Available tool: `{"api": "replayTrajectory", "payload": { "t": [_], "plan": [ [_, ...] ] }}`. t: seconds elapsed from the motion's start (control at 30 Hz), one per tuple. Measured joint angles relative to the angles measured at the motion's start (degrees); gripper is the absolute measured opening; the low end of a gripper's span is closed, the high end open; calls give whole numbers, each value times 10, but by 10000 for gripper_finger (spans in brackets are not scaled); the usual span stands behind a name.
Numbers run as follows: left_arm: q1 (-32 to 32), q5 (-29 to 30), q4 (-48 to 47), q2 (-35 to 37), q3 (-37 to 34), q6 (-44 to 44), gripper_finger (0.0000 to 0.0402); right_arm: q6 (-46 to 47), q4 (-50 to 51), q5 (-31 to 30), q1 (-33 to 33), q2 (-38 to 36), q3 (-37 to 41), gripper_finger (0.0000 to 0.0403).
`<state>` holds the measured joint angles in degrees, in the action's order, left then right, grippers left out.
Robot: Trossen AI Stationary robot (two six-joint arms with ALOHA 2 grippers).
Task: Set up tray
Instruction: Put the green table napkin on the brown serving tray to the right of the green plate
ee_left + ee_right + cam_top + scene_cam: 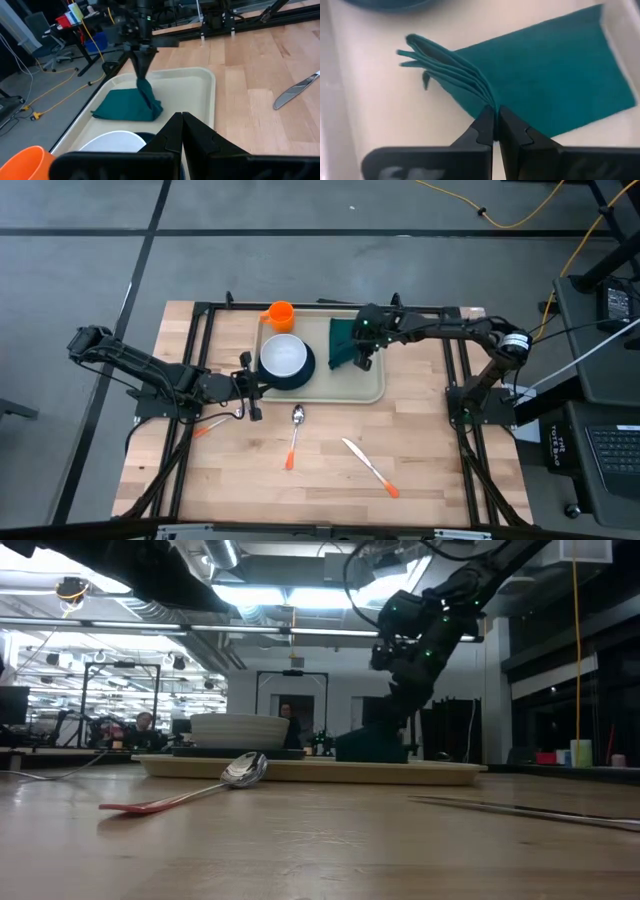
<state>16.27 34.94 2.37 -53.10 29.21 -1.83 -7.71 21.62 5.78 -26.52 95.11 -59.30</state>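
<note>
While we work the napkin, from the high view: right gripper (357, 352) sits over the green napkin (343, 345) on the right half of the tray (372, 392), which lies at the table's far-middle. Dark plate (303, 372) with white bowl (284, 355) fills the tray's left half; orange cup (280, 314) stands at its far-left corner. Left gripper (247, 385) waits pinched shut, empty, at the tray's near-left corner. Fork (215, 421), spoon (295, 432) and knife (366, 464) are on bare wood, near side.

Low view: right gripper (393, 730) comes down onto the napkin (368, 746); the tray (310, 771) lies flat behind the spoon (195, 790).

Left wrist view: napkin (129, 104) is tented up at the pinch, the rest flat on the tray (204, 95). Knife (296, 90) is well apart.

Right wrist view: right gripper (495, 124) is clamped on a bunched edge of the napkin (555, 80), several layers fanned out.

We'd judge the grip too thin and near one edge. Move slow, keep it low, lay it flat clear of the plate, release only once the cloth rests.
</note>
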Motion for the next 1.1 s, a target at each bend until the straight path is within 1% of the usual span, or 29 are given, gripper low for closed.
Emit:
{"api": "replayTrajectory", "payload": {
  "t": [0.3,0.63,1.1],
  "plan": [
    [0,0,0,0,0,0,4,21,-5,-1,34,0,30,13],
    [0,0,0,0,0,1,4,31,-14,-1,39,0,71,14],
    [0,0,0,0,0,1,4,30,-28,16,70,0,80,14]
  ]
}}
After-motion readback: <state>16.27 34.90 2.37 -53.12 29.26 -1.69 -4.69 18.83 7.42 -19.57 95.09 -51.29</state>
